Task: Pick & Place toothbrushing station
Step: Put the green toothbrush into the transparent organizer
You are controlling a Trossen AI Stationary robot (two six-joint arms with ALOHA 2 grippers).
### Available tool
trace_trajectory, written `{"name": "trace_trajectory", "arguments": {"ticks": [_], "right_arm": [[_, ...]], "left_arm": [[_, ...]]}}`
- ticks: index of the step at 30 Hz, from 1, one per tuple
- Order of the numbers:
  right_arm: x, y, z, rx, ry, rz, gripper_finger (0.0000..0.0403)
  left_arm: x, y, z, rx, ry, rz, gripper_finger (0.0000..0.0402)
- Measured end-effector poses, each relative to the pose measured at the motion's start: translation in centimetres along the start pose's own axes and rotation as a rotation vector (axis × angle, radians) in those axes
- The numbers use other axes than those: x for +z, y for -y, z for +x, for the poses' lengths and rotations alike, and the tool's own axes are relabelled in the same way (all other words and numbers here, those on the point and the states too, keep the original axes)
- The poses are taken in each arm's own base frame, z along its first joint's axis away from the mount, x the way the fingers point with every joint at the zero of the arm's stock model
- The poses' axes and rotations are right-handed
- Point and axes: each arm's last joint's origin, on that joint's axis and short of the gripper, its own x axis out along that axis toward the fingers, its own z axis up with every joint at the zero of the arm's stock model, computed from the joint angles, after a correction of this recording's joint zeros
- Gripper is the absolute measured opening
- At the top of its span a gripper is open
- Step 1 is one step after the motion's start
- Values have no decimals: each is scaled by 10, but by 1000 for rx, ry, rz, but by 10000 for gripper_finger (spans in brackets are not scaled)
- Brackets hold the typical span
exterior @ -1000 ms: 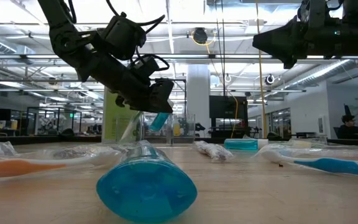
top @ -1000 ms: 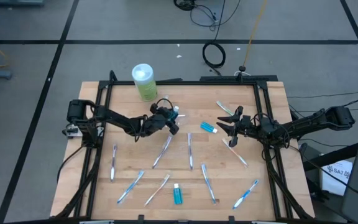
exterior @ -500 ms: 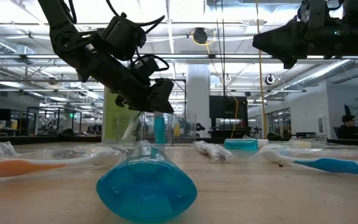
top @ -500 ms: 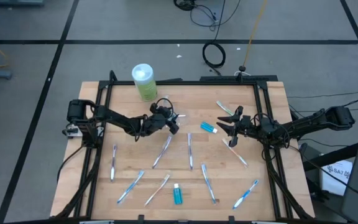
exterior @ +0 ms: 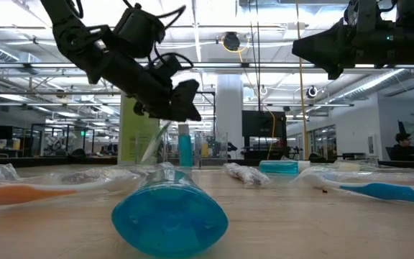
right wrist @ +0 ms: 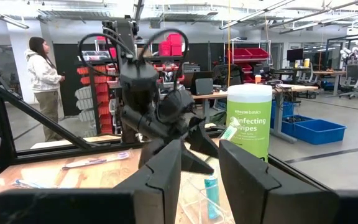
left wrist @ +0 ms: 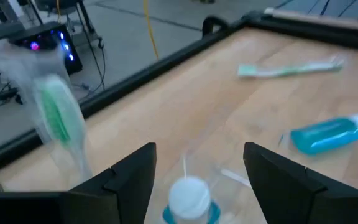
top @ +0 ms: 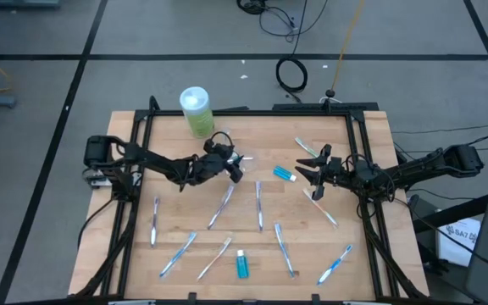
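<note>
Left gripper [exterior: 182,101] has just spread its fingers and lifted, leaving the blue bottle [exterior: 185,147] upright in the clear cup [exterior: 165,150] (placed, I'd judge), right gripper [top: 314,174] waiting part-open, empty.

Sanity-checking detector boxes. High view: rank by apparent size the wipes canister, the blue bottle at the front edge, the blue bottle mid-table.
1. wipes canister, clearly largest.
2-3. front-edge blue bottle and mid-table blue bottle: they look alike, so no ranking between them.

We see a small blue mouthwash bottle [exterior: 185,146] standing upright in a clear cup [exterior: 165,150]; toothbrushes [top: 224,206] scattered on desk [top: 176,135].
</note>
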Motion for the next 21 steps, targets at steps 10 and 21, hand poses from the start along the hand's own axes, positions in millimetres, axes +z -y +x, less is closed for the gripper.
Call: {"name": "trace_trajectory", "arguments": {"ticks": [10,21], "right_arm": [[0,0,0,0,-1,0,100],[-9,4,-1,-122,-88,-39,100]], "left_arm": [[34,8,-44,-116,51,31,250],[46,14,-93,-231,2,72,250]]}}
